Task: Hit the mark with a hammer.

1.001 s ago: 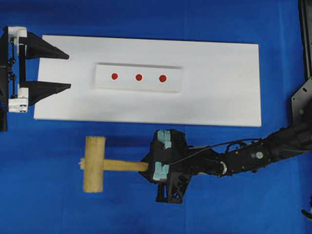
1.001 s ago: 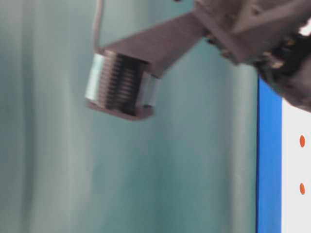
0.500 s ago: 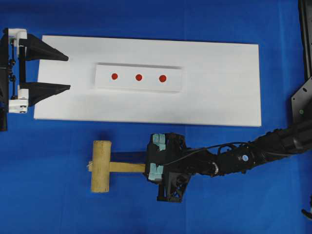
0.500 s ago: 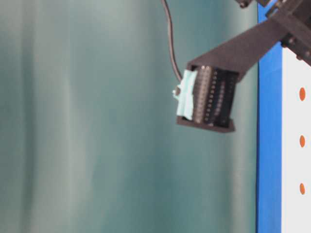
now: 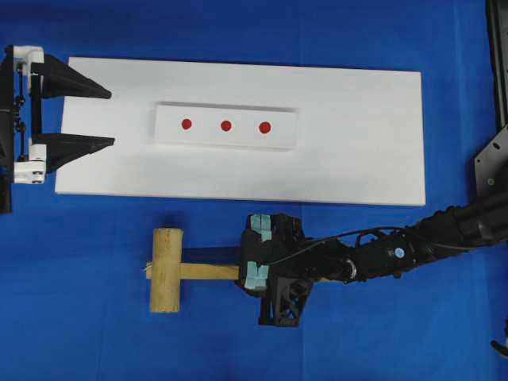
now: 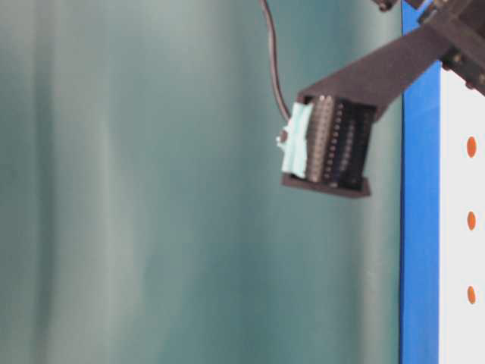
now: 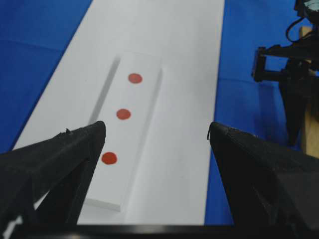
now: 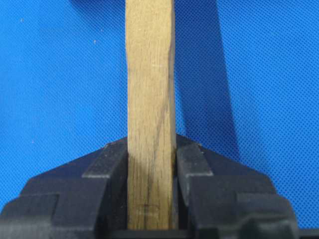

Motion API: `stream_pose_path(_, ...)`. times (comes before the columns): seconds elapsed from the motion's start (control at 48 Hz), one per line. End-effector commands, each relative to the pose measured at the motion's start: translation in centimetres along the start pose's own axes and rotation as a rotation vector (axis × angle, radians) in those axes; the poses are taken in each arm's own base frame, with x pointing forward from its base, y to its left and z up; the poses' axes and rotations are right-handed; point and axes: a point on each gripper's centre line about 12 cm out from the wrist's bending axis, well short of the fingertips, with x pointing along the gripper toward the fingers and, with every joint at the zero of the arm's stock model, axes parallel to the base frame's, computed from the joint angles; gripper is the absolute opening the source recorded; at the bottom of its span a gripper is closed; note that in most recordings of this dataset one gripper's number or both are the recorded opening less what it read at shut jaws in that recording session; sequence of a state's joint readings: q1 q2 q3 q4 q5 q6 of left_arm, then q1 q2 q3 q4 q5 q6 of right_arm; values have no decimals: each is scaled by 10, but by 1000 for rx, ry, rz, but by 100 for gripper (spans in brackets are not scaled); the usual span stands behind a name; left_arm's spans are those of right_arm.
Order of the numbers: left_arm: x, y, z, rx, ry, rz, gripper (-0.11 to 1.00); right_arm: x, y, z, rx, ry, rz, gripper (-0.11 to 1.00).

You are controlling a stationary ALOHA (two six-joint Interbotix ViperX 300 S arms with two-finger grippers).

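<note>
The hammer (image 5: pixel 167 270), a light-wood mallet, hangs level just above the blue cloth in front of the white board (image 5: pixel 357 159), its head pointing left. My right gripper (image 5: pixel 252 266) is shut on the handle; the right wrist view shows the handle (image 8: pixel 149 94) clamped between the gripper's (image 8: pixel 150 154) black fingers. Three red marks (image 5: pixel 226 125) sit in a row on a raised white strip (image 5: pixel 282 131) on the board. My left gripper (image 5: pixel 112 117) stands open and empty at the board's left end, facing the marks (image 7: pixel 123 114). In the left wrist view that gripper (image 7: pixel 157 127) holds nothing.
Blue cloth (image 5: pixel 79 333) covers the table all around the board. My right arm (image 5: pixel 413 246) stretches in from the right edge along the board's front side. The table-level view shows part of the right arm raised beside the cloth's edge.
The right gripper has rolled and shifted slightly right with the hammer, whose head now looks a bit smaller from above. The left gripper has stayed put.
</note>
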State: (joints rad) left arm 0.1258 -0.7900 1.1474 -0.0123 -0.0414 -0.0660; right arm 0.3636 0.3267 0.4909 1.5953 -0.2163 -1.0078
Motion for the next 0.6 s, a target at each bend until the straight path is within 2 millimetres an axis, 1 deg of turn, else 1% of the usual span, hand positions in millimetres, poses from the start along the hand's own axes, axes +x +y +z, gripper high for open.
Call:
stream_pose_path(0.0, 1, 0, 5, -4, -16, 2, 81, -4, 2, 5, 3, -11, 12, 8)
stream_pose_path(0.042, 1, 0, 5, -4, -15, 0, 81, -4, 2, 5, 1, -11, 12, 9)
stream_pose_path(0.063, 1, 0, 4, -4, -14, 1, 81, -4, 2, 6, 0, -12, 11, 12)
stream_pose_path(0.104, 1, 0, 5, -4, -15, 0, 81, -4, 1, 6, -3, -14, 9, 20)
stream_pose_path(0.167, 1, 0, 4, -4, -14, 2, 81, -4, 1, 6, -3, -16, 6, 37)
stream_pose_path(0.229, 1, 0, 4, -4, -14, 1, 81, -4, -1, 6, -4, -22, -7, 56)
stream_pose_path(0.334, 1, 0, 5, -4, -16, 2, 81, -6, -1, 9, -8, -33, -14, 82)
stream_pose_path(0.354, 1, 0, 5, -4, -16, 2, 81, -7, -1, 10, -11, -37, -13, 84)
stream_pose_path(0.375, 1, 0, 4, -4, -14, 2, 81, -8, 0, 11, -13, -40, -9, 84)
stream_pose_path(0.479, 1, 0, 5, -4, -15, 0, 81, -21, 5, 23, -29, -73, 15, 77)
stream_pose_path(0.584, 1, 0, 4, -7, -14, 2, 81, -40, 8, 36, -38, -114, 41, 77)
